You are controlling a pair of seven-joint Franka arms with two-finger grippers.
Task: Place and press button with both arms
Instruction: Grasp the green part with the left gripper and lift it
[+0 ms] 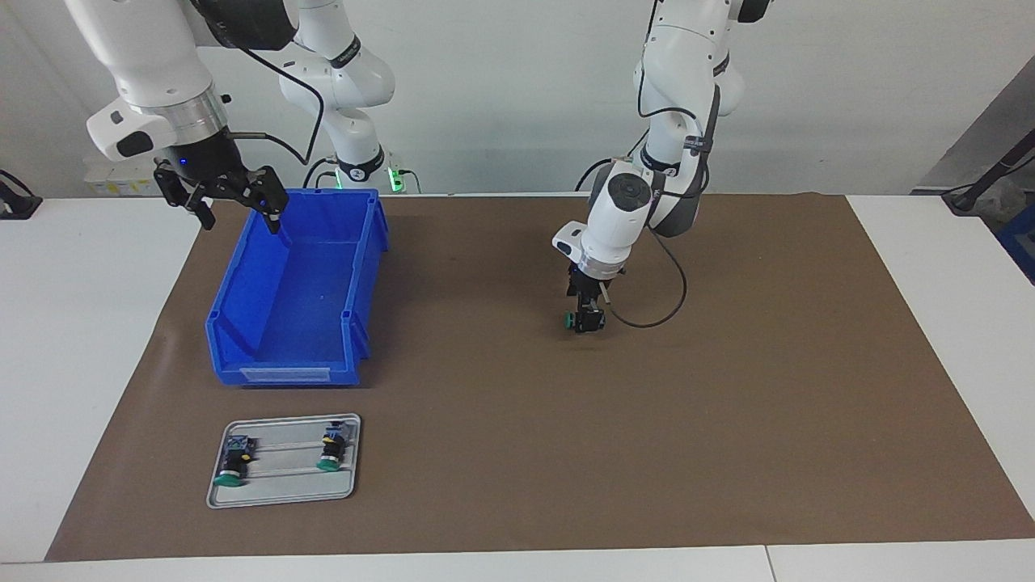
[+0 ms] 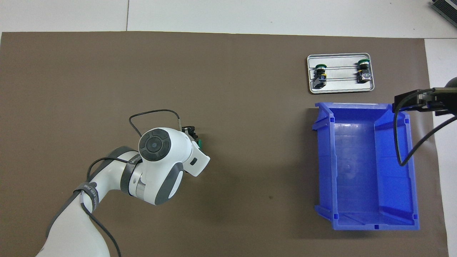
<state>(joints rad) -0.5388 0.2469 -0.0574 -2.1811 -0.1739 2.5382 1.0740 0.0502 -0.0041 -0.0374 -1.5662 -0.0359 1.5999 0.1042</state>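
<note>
The button (image 1: 576,321) lies on its side on the brown mat near the table's middle, its green cap pointing toward the right arm's end; in the overhead view only the cap of the button (image 2: 200,143) shows past the wrist. My left gripper (image 1: 589,318) is down at the mat, open, its fingers straddling the button's body. My right gripper (image 1: 240,218) hangs open and empty over the blue bin's end farthest from the robots.
The blue bin (image 1: 283,376) stands toward the right arm's end. Farther from the robots than the bin lies a metal tray (image 1: 283,495) with two more green-capped buttons (image 1: 233,466) (image 1: 331,451). A brown mat (image 1: 728,420) covers the table.
</note>
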